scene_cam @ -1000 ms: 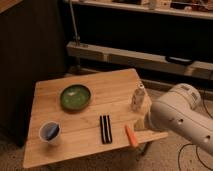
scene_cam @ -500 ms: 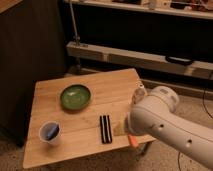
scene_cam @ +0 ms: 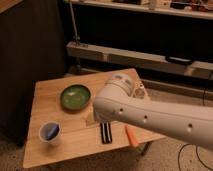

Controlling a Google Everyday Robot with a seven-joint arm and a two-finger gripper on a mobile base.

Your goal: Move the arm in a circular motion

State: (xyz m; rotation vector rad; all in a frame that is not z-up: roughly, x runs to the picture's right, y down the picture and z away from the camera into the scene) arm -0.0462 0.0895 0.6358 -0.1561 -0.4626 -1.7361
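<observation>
Well, I am watching the arm point(scene_cam: 150, 112) from far away, and it is filling the middle and right of the view. Its long white tube is running from 4 o'clock up to a round joint near the middle, hanging over the wooden table point(scene_cam: 47, 92).

A small cream bit is poking out just under that joint, at about 8 o'clock from it. I think that is the gripper point(scene_cam: 92, 119), but most of it is hiding behind the arm. I cannot tell if it is released or clenched.

For the circle, what matters is what is lying around the tip. The green bowl point(scene_cam: 75, 96) is sitting close by at 10 o'clock from the gripper. The blue and white cup point(scene_cam: 49, 132) is sitting farther off at 8 o'clock. The black bar point(scene_cam: 106, 132) is lying near at 5 o'clock, with its long side pointing from 12 to 6. The orange stick point(scene_cam: 132, 136) is lying beside the bar at 4 o'clock. A small white bottle point(scene_cam: 140, 90) is peeking out behind the arm at 2 o'clock.

I am counting one arm, one gripper, one table, one bowl, one cup, one bar, one stick and one bottle.

I am guessing the sweep needs to stay high, or the arm could bump the bowl.
</observation>
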